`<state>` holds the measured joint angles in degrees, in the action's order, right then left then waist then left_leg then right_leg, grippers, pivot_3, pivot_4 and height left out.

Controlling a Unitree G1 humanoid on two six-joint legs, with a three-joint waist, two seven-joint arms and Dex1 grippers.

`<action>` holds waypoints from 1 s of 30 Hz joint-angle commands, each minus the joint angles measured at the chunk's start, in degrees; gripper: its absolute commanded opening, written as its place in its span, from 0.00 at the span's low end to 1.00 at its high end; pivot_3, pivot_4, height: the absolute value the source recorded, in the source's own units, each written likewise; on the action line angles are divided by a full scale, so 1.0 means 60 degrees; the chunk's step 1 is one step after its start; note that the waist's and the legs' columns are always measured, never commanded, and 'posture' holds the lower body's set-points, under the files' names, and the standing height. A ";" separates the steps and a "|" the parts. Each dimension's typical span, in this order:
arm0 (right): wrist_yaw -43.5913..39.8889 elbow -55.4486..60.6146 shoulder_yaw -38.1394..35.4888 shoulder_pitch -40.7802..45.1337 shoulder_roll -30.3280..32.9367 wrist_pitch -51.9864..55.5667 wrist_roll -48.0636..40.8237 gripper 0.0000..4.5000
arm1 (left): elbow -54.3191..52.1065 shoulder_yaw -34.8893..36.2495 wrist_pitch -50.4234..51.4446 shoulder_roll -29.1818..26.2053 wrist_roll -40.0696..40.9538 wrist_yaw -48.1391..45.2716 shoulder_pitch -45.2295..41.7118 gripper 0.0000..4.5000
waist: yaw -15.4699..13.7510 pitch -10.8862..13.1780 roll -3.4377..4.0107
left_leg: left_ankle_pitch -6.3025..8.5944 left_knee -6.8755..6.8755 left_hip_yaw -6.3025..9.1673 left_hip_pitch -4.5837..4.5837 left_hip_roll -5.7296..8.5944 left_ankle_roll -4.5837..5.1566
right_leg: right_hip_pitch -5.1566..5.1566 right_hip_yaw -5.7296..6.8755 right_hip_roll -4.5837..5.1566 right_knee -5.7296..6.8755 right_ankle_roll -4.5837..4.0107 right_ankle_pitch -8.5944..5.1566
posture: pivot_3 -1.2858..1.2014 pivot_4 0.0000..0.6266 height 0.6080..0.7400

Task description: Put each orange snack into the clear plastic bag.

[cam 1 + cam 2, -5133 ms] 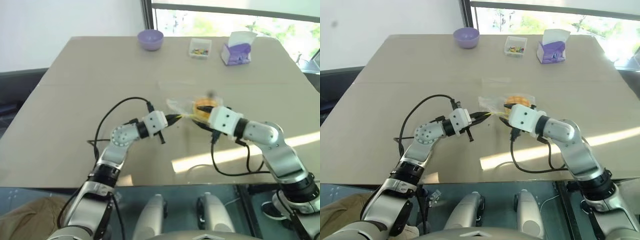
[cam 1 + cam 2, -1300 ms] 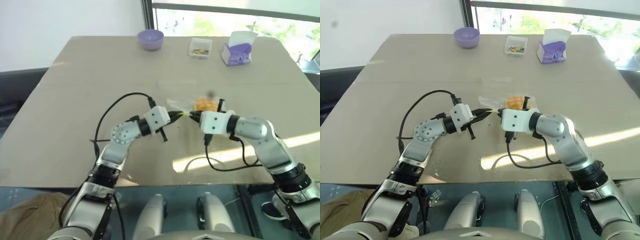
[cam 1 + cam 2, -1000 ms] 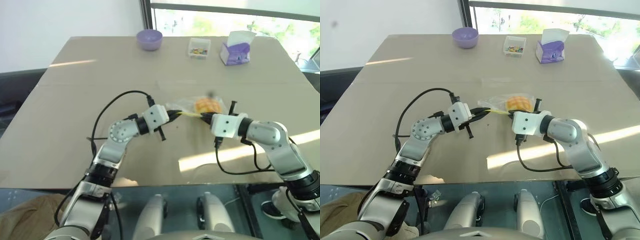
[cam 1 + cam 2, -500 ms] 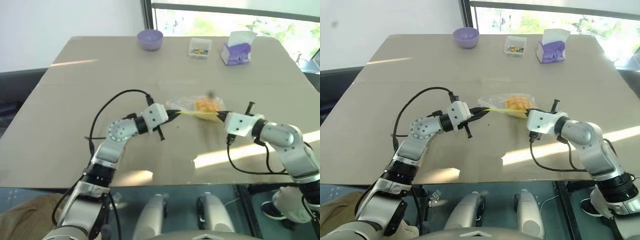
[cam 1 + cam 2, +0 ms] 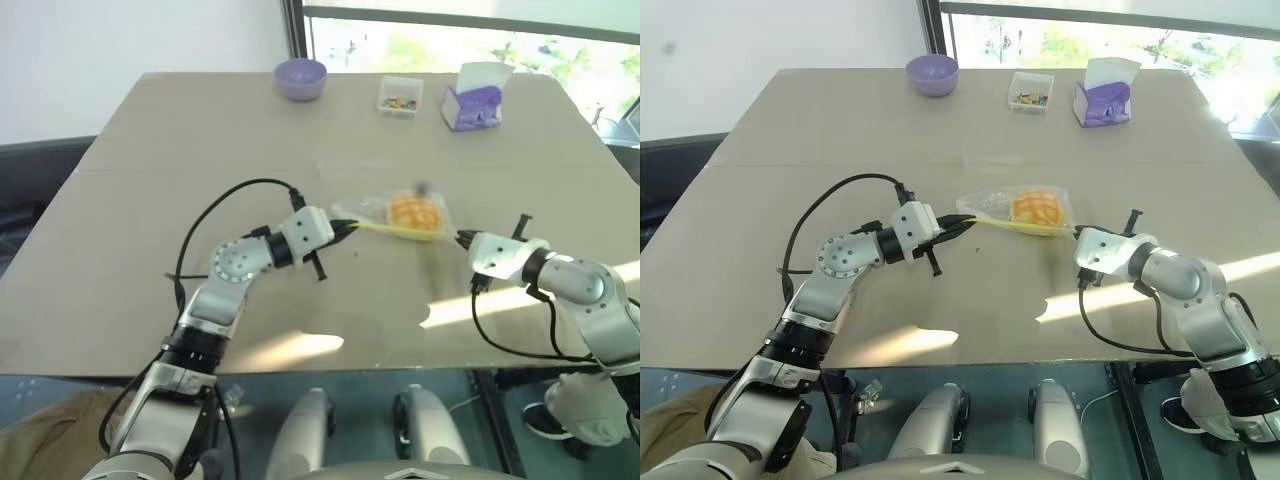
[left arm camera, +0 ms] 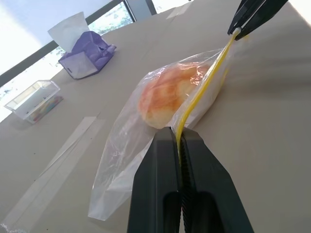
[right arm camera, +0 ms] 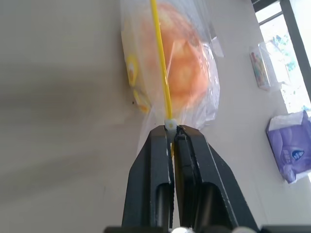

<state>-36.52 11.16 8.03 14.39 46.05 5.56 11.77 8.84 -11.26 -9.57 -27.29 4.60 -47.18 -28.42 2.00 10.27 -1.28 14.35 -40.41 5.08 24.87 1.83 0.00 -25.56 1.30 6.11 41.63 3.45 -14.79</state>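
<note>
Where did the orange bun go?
The round orange bun sits inside the clear plastic zip bag, mid-table in the head views, between the left gripper and right gripper.

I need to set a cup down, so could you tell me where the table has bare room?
Bare: the left half of the table, and between the purple bowl and the clear plastic bag. Crowded: around the bag.

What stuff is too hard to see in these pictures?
- The colourful bits in the small clear box: too small in the eye views to tell what they are.
- The underside of the orange snack: hidden by the snack itself and the crinkly clear plastic bag.
- The tissue box: cut off by the right wrist view's edge.
</note>
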 commanded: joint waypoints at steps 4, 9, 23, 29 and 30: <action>0.0140 -0.0273 -0.0933 -0.0123 0.0498 0.0305 0.0110 0.01 | 0.0131 0.0789 -0.0238 -0.0293 0.0216 0.0200 -0.0125 0.00 | -0.0004 0.0000 0.0000 | 0.0000 0.0000 0.0000 0.0001 0.0000 0.0000 | 0.0000 0.0001 0.0000 0.0000 0.0000 0.0000 | 0.52 0.24 0.44; -0.0510 0.0471 -0.1723 0.0245 0.0857 0.0741 -0.0747 0.01 | -0.0302 0.1390 0.0606 -0.0216 0.1621 -0.0113 -0.0272 0.00 | -0.0003 0.0001 0.0001 | 0.0000 0.0000 -0.0001 0.0003 -0.0001 0.0000 | -0.0001 -0.0001 0.0001 0.0000 0.0000 0.0000 | 0.52 0.24 0.44; -0.0761 -0.1237 -0.1569 0.3046 0.1127 0.0477 -0.1573 0.01 | 0.1104 0.2232 0.1887 -0.0160 0.2471 0.0254 -0.2572 0.00 | 0.0011 0.0003 -0.0004 | 0.0000 0.0000 0.0000 0.0000 0.0001 0.0000 | 0.0016 0.0008 0.0002 -0.0021 0.0001 0.0000 | 0.52 0.24 0.44; 0.0049 -0.2070 -0.1312 0.3246 0.0891 -0.0412 -0.0943 0.01 | 0.2200 0.1840 0.0177 0.0149 0.1295 0.0617 -0.3052 0.00 | -0.0005 0.0006 -0.0005 | -0.0001 0.0000 -0.0003 0.0023 0.0004 -0.0001 | -0.0010 0.0005 0.0007 -0.0015 0.0001 0.0001 | 0.52 0.24 0.44; 0.0061 -0.1903 -0.1376 0.3045 0.0863 -0.0344 -0.0999 0.01 | 0.2140 0.1785 0.0056 0.0145 0.1249 0.0531 -0.2905 0.00 | -0.0003 0.0006 -0.0005 | -0.0001 0.0000 -0.0003 0.0027 0.0004 -0.0001 | -0.0014 0.0005 0.0007 -0.0016 0.0001 0.0001 | 0.52 0.24 0.44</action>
<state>-38.82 1.76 4.28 33.59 49.79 2.13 3.66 21.15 -4.80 -6.41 -24.41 12.84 -46.36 -46.17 1.99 10.30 -1.31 14.35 -40.41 5.06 25.04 1.85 0.00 -25.66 1.33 6.15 41.53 3.46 -14.79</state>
